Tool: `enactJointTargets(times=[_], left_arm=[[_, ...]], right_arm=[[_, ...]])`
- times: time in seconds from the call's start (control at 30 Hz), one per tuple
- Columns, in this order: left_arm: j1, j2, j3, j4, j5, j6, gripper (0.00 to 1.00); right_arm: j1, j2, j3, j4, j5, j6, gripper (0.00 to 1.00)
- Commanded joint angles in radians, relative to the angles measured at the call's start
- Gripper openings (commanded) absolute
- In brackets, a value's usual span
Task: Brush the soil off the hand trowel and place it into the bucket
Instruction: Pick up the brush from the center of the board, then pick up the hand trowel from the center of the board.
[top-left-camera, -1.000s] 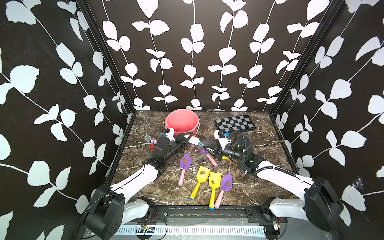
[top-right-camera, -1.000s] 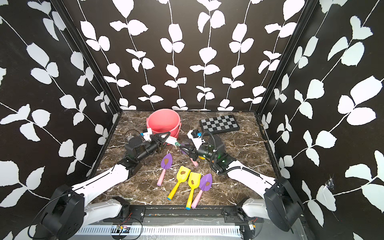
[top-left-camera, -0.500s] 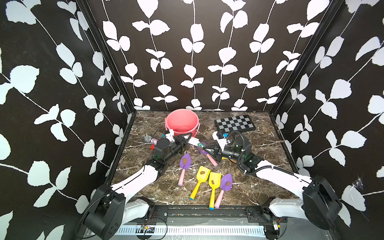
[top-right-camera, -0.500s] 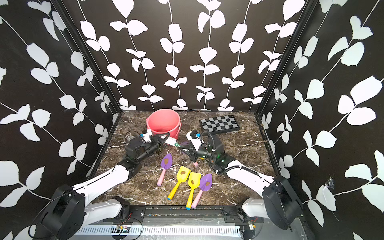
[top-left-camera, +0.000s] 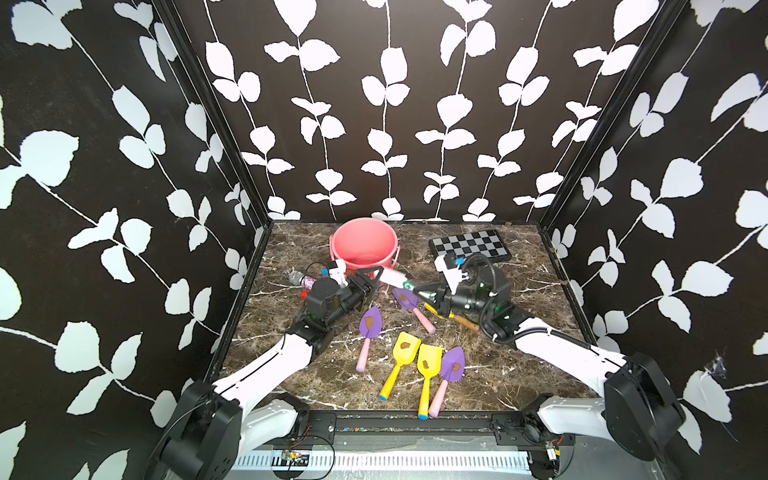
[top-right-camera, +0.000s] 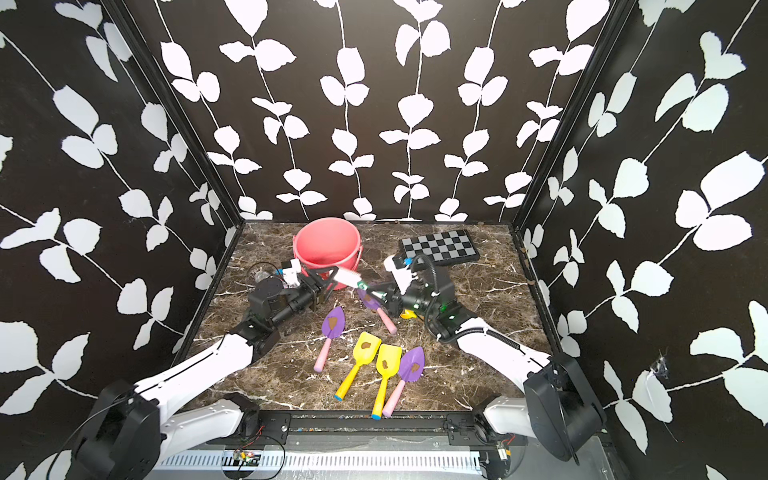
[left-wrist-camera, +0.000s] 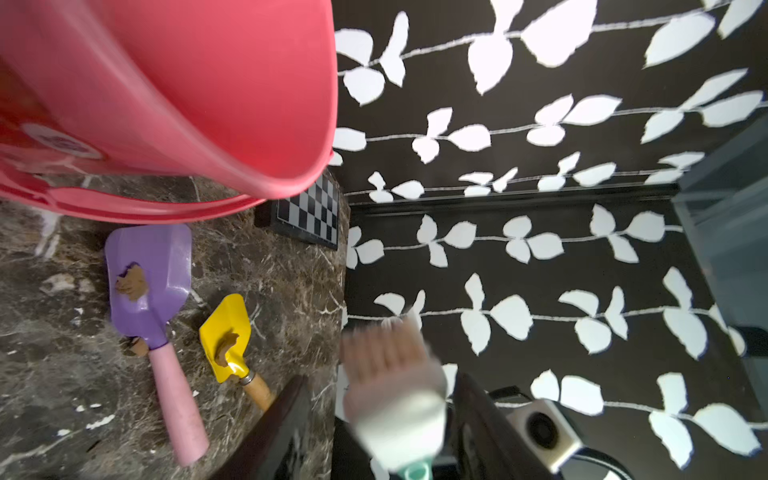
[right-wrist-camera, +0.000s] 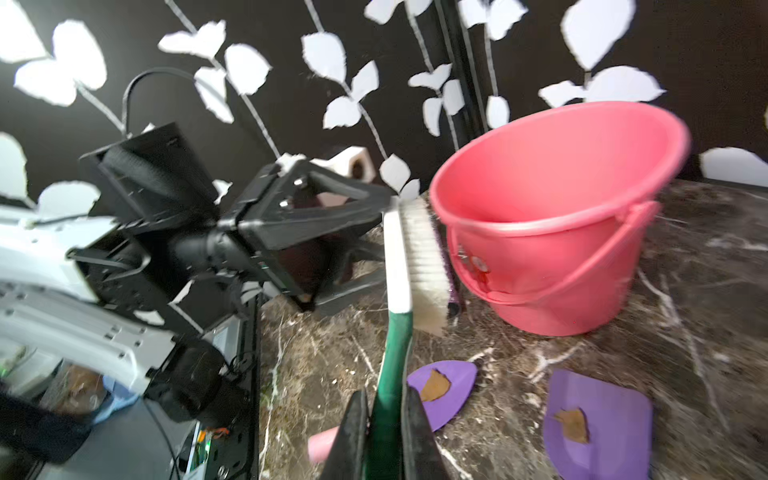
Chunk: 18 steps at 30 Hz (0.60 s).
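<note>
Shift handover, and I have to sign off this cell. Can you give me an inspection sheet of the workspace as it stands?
Surface: brown marble tabletop, a few loose crumbs.
Job's things: six trowels lying flat, such as the purple trowel, each with a soil lump; bucket upright at the back, nothing seen inside.
Clutter: checkerboard beside the bucket; small silvery object behind the left arm.
Grippers: right gripper shut on the brush by its green handle; left gripper open, jaws either side of the brush head.
Cables: black hose looped over the right wrist.
Surroundings: black leaf-print walls.
</note>
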<state>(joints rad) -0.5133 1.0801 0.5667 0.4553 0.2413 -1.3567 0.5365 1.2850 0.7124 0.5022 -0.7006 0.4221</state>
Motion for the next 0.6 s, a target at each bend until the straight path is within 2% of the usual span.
enactJointTargets(times=[0.0,0.07,0.17,0.27,0.33,0.47,0.57], left_arm=[[0.004,-0.084,0.049,-0.270,-0.091,0.272,0.76],[0.002,-0.122,0.049,-0.392,-0.148,0.376,0.82],[-0.013,-0.159,0.047,-0.610,-0.191,0.542,0.81],[-0.133,-0.158,0.050,-0.859,-0.322,0.674,0.79],[-0.249,-0.132,0.052,-0.974,-0.401,0.705,0.79],[-0.367,-0.046,0.045,-1.064,-0.447,0.716,0.78],[-0.434,0.027,0.065,-1.090,-0.529,0.745,0.78]], right_arm=[[-0.070,-0.046,0.032,0.017,0.021,0.167,0.00],[-0.111,-0.074,0.040,-0.041,0.045,0.228,0.00],[-0.155,-0.131,0.071,-0.210,0.115,0.287,0.00],[-0.158,-0.182,0.088,-0.343,0.201,0.310,0.00],[-0.158,-0.192,0.093,-0.381,0.227,0.322,0.00],[-0.158,-0.171,0.090,-0.394,0.219,0.330,0.00],[-0.158,-0.158,0.062,-0.352,0.196,0.346,0.00]])
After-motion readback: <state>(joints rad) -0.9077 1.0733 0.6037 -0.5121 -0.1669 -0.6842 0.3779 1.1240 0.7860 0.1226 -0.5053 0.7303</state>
